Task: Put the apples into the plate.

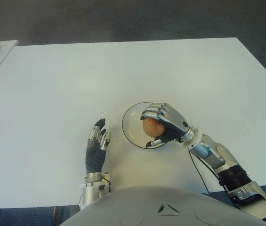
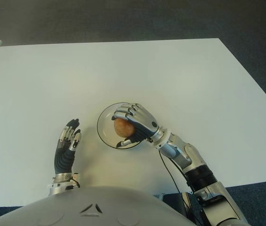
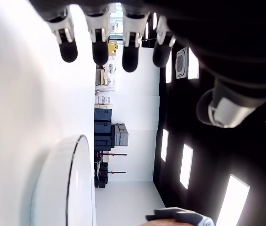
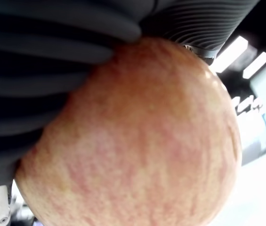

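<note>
Right now you have a broad white rectangular table (image 1: 76,84) filling most of the head view, with dark grey carpet beyond its far edge and past its right edge. At the far left corner you can see the edge of a second white surface (image 1: 1,52) standing just apart from the table, with something dark lying on it that you cannot identify.

Your shallow round clear plate (image 1: 129,123) sits on the table toward the near edge, a little right of the middle. It holds nothing that rests on it by itself.

Your right hand (image 1: 163,123), silver with dark finger linings, reaches in from the near right corner and shows over the plate. Its fingers (image 2: 125,113) are curled over the top of a round red-and-yellow apple (image 1: 152,127), with the thumb underneath, so the hand is clamped on the fruit. In the right wrist view the apple (image 4: 137,141) fills nearly everything, with the ribbed dark fingers pressed against its skin. You cannot tell whether the apple touches the plate or is held just above it.

Your left hand (image 1: 96,143) shows just left of the plate, near the table's near edge, fingers stretched out straight and slightly apart, holding nothing. Its wrist view shows the fingertips (image 3: 68,49) beside the white tabletop and the plate's rim (image 3: 74,155) close by.
</note>
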Robot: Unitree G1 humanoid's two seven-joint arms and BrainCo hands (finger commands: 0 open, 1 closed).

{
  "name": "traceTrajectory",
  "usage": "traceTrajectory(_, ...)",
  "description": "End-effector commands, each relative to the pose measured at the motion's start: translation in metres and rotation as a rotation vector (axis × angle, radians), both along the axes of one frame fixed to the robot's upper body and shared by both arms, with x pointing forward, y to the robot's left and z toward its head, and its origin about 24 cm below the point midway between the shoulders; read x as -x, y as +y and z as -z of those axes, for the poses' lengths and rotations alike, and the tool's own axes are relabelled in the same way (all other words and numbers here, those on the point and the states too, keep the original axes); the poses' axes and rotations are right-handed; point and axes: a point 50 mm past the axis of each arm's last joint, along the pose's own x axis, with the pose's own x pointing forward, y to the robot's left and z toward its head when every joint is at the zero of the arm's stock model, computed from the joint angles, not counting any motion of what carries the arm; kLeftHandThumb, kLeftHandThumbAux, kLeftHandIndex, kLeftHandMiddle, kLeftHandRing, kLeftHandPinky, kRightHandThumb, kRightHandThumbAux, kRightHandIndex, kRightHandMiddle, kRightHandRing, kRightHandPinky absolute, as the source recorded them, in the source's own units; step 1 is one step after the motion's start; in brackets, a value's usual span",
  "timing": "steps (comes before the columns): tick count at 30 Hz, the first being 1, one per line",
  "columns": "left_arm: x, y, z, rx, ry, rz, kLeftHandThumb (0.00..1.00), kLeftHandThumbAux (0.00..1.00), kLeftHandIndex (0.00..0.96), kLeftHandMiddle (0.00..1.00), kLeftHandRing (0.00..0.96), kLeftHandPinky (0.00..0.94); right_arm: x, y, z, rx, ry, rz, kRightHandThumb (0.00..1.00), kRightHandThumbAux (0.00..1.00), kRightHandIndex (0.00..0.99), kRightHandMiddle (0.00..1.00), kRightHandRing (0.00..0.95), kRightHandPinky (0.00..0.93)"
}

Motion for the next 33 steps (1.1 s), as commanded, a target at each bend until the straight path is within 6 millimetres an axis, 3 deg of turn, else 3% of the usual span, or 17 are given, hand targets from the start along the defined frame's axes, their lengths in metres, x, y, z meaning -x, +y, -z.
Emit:
traceTrajectory(1,0.003,-0.004,0.002,0.017,0.021,-0.012,0.106,0.481,0.136,0.127,0.099,0.105,0.0,0.008,0.008,0.048,0.012,-0.026,0.708,0.718,0.439,0.84,0.825,0.813)
traceTrajectory(12,0.003,-0.005,0.002,0.031,0.016,-0.008,0.125,0.486,0.146,0.127,0.101,0.11,-0.014,0.013,0.025,0.117,0.036,-0.002,0.71,0.717,0.44,0.825,0.818,0.81)
traceTrajectory(24,0.001,-0.008,0.0,0.052,0.045,-0.035,0.154,0.516,0.146,0.138,0.122,0.136,-0.03,0.023,0.027,0.122,0.017,0.022,0.71,0.716,0.441,0.812,0.804,0.794)
traceTrajectory(33,0.001,-0.007,-0.001,0.055,0.053,-0.041,0.154,0.521,0.149,0.146,0.132,0.146,-0.037,0.027,0.03,0.116,0.019,0.014,0.711,0.715,0.439,0.871,0.841,0.851)
